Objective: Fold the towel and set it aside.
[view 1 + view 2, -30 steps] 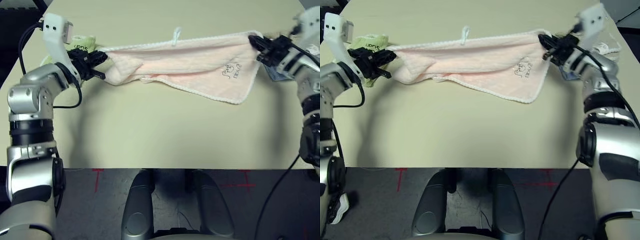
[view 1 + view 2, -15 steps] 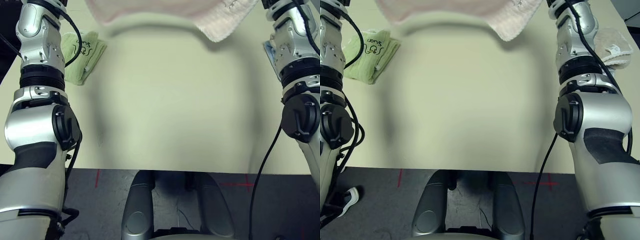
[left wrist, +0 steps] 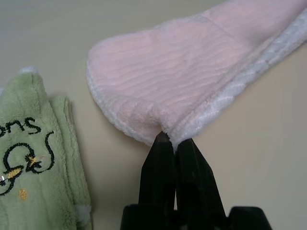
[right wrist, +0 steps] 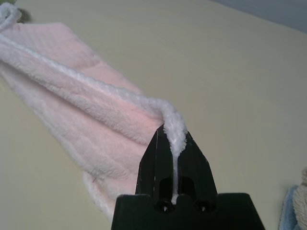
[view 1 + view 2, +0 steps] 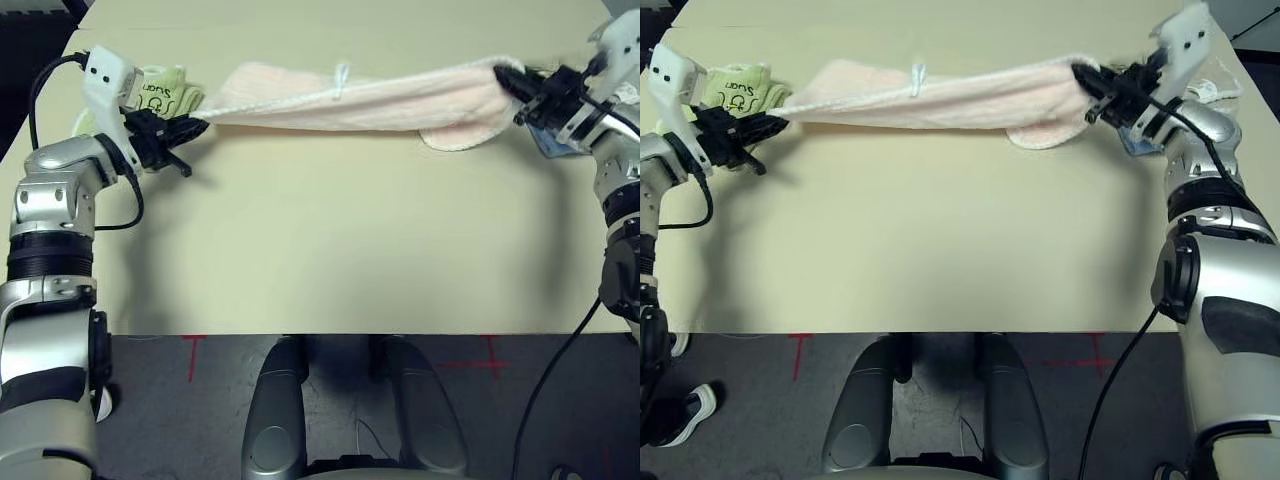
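Towel status: pale pink ribbed terry towel with white looped trim [image 5: 370,97] stretched in a long narrow band across the far part of the cream table [image 5: 330,240], held up at both ends with the rest hanging loose, white tag [image 5: 342,73] near mid-span. Left gripper [image 3: 175,143] clamped on the trim at the left end, just beside the light green towel with printed lettering [image 3: 33,158]. Right gripper [image 4: 173,136] clamped on the trim at the right end, near the beige and light blue towels [image 5: 1215,95]. Judged progress: no fold made yet, towel still being spread. Remaining: spreading flat, release, all folds, placement aside.
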